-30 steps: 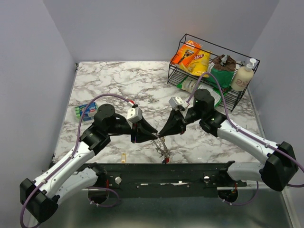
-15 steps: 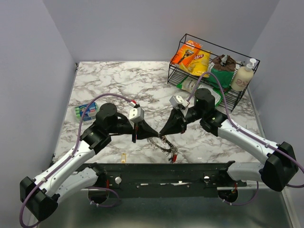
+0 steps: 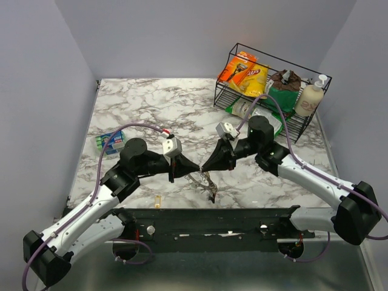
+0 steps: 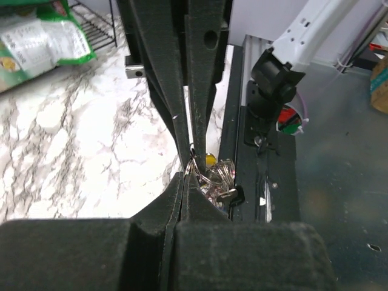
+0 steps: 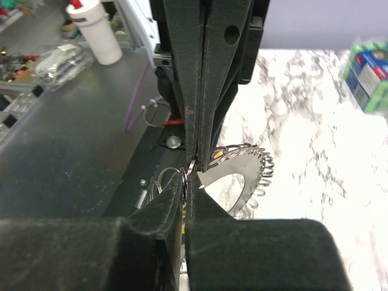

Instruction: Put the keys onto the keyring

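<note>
Keyring [image 3: 206, 182]: hung at meeting tips, near desk [image 3: 151, 109] edge.
Left pincer [image 4: 183, 177]: clamped on keyring.
Right pincer [image 5: 187, 182]: barely parted; grip cannot be told.

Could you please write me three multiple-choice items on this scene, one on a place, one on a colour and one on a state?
1. Where does the black wire basket stand on the white marbled table?
A. Far right corner
B. Near left edge
C. Centre, between the arms

2. What colour is the small cardboard box near the table's left edge?
A. Red
B. Blue and green
C. Black

3. What is the state of the left end effector?
A. Wide open above the table
B. Shut on the large silvery beaded keyring
C. Shut on the box

Answers:
1. A, since the basket sits at the back right of the top view.
2. B, since its faces show blue with green edges.
3. B, since the left wrist view shows its fingers pressed together with the ring's wire between the tips.
</note>
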Available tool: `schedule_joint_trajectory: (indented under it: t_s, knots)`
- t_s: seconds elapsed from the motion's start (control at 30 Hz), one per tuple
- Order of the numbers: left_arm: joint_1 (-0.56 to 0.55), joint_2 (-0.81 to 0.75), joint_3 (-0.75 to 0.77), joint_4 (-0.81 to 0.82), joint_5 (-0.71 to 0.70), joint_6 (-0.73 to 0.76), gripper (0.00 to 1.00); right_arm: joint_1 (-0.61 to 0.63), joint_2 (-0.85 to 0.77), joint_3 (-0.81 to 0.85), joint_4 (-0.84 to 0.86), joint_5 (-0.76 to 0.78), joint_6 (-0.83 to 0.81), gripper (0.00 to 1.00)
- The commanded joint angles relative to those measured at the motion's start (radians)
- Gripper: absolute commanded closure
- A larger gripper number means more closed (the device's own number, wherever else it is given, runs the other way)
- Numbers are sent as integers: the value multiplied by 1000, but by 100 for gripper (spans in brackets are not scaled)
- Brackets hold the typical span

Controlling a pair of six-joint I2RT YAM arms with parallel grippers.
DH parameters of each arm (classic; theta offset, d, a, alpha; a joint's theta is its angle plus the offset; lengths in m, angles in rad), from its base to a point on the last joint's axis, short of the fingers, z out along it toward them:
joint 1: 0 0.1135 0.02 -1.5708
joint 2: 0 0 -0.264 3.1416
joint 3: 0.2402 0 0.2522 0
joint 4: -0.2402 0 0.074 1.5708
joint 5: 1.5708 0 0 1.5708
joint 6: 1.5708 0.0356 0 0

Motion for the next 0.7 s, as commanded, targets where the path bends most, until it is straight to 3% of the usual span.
schedule_joint_trajectory:
  t_s: [0.0,0.23,0.67]
  knots:
    - [-1,15,-73,143,-173,-98,100,8,-16,-111,27,96,6,92]
    - [-1,76,-211,338,-235,-142,100,10,-15,-279,220,207,130,96]
    - [-2,194,-290,479,-207,-152,100,8,39,-320,236,240,136,91]
